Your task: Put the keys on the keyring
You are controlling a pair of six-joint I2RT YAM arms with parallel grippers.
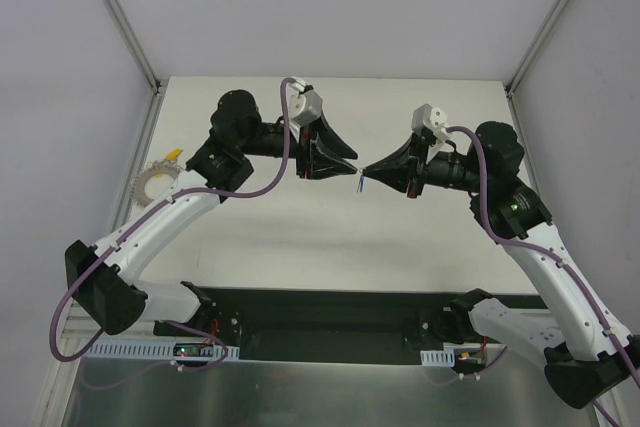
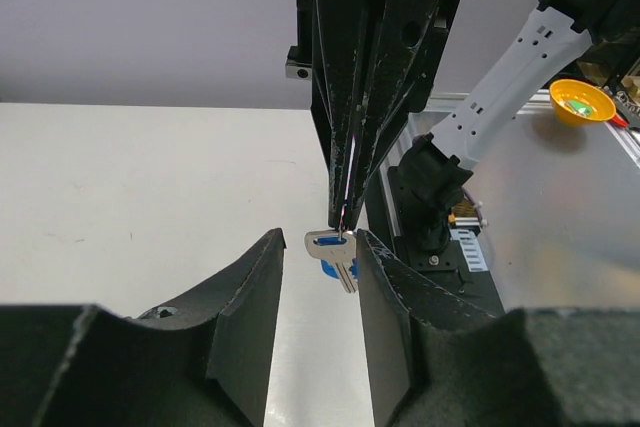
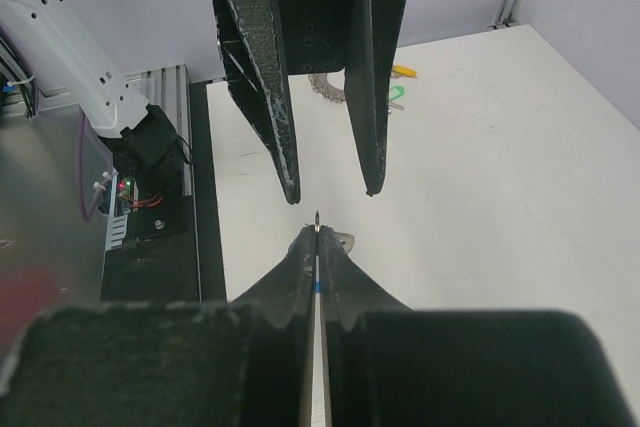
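— Grippers first: how do ours stand?

— Our right gripper (image 1: 367,174) is clamped tight on the blue key (image 2: 335,252), pinching it at the very fingertips. In our right wrist view the key shows edge-on, a thin sliver poking out past the closed tips.

— And the left one?

— Our left gripper (image 2: 320,242) is open, its jaws parted. The two grippers meet tip to tip in the air above the middle of the tabletop (image 1: 300,237). In our left wrist view the key's metal part and blue head hang right between our open fingers (image 2: 250,307). We cannot tell whether the key touches the finger nearest it.

— Where is the keyring (image 3: 322,87)?

— Well apart from both grippers. It lies flat at the left edge of the tabletop, partly hidden under our left arm. A yellow key (image 1: 172,157) sits at its far rim, and we see a green key (image 3: 395,94) near it too.
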